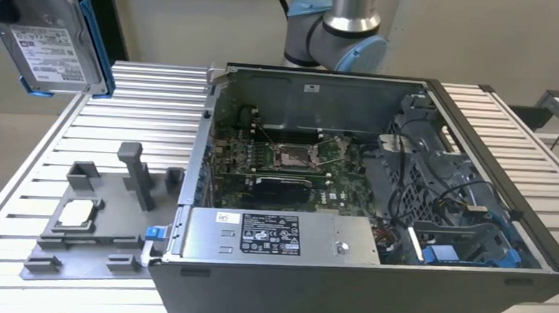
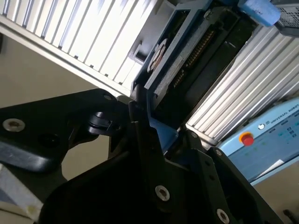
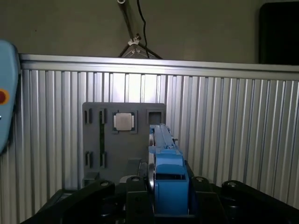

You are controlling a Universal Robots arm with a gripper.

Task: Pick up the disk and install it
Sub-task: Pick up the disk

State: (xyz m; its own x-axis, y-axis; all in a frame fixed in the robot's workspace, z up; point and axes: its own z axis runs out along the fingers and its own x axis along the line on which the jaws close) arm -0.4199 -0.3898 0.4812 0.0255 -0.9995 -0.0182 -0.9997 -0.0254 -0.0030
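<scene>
The gripper [image 3: 167, 198] pinches the disk [image 3: 163, 149], with its black fingers [image 3: 135, 191] pressed against the blue carrier from both sides. In the exterior view the disk [image 1: 51, 37] hangs upright in the air, clear of the slatted table [image 1: 138, 106]. It is over the table's edge at the exterior view's left, well apart from the open computer case [image 1: 350, 275]. A grey fixture plate [image 1: 103, 240] at the table's near corner carries a small chip [image 1: 75, 214].

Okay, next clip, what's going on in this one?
The arm's pincer is clamped on the blue-framed disk, holding it in the air, off to the exterior view's left of the open computer case. The disk is not yet in the case.
</scene>
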